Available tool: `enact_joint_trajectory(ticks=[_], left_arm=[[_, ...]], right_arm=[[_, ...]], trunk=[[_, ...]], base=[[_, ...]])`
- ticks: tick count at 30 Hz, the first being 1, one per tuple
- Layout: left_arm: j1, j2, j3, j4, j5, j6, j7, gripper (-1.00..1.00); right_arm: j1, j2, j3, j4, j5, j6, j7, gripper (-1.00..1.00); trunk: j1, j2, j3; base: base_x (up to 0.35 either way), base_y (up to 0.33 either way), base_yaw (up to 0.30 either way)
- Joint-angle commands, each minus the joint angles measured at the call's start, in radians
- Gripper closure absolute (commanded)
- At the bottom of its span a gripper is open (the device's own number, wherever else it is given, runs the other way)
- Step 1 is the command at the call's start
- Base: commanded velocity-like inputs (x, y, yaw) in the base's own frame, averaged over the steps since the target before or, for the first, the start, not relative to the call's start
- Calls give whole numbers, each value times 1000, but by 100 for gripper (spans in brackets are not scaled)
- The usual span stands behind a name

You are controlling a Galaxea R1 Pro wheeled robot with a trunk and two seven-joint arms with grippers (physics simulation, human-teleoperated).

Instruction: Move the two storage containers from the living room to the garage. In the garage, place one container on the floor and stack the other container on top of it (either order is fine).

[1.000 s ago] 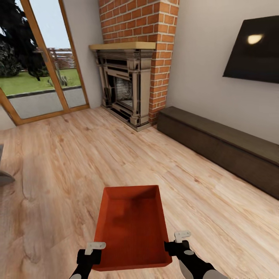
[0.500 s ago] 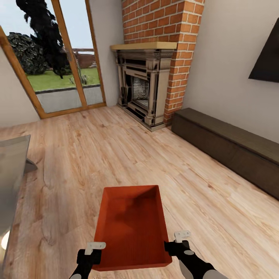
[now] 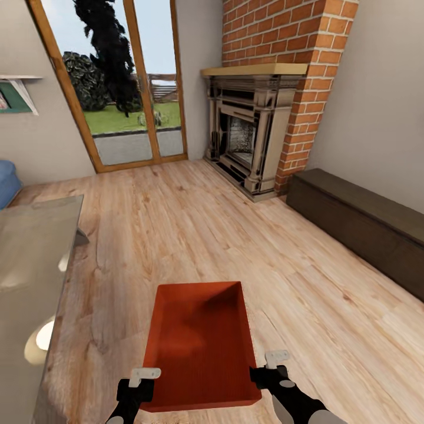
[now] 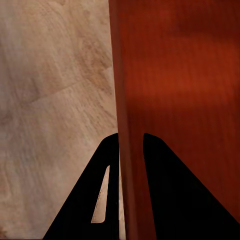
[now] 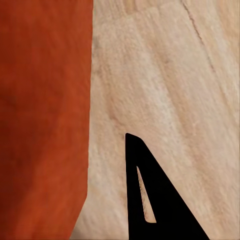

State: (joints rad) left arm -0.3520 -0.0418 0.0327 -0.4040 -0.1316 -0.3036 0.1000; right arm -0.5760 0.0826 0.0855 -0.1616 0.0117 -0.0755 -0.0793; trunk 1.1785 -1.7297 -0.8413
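View has swung left past the fireplace [image 3: 253, 141]; both grippers, left [image 3: 136, 386] and right [image 3: 272, 371], still clamp your storage container [image 3: 200, 344]. Living room ahead.

The light wood-plank floor [image 3: 194, 235] runs across the living room. Standing directly on it: the ornate fireplace [image 3: 250, 138] at the base of the red-brick chimney [image 3: 294, 70] at 1 o'clock; the long low dark-brown cabinet [image 3: 359, 227] along the wall at 2 to 3 o'clock; a grey glossy table [image 3: 29, 277] at 9 o'clock. The glazed wood-framed doors [image 3: 126, 88] meet the floor at 11 o'clock.
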Motion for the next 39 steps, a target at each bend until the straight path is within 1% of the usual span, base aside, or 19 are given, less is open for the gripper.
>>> enact_joint_trajectory(ticks=[1,6,10,19,39], left_arm=[[-1,0,15,1,-2,-5,15,100],[-1,0,15,2,-2,-5,15,100],[-1,0,15,3,-2,-5,15,100],[-1,0,15,3,-2,-5,15,100],[-1,0,15,3,-2,-5,15,100]], right_arm=[[-1,-4,-4,0,5,-3,-13,100],[-1,-4,-4,0,5,-3,-13,100],[-1,-4,-4,0,5,-3,-13,100],[-1,-4,-4,0,5,-3,-13,100],[-1,-4,-4,0,5,-3,-13,100]], trunk=[[0,0,-1],[0,0,-1],[0,0,-1],[0,0,-1],[0,0,-1]], base=[[0,0,286],[-18,0,212],[-224,0,44],[-326,-25,6],[-336,-90,0]])
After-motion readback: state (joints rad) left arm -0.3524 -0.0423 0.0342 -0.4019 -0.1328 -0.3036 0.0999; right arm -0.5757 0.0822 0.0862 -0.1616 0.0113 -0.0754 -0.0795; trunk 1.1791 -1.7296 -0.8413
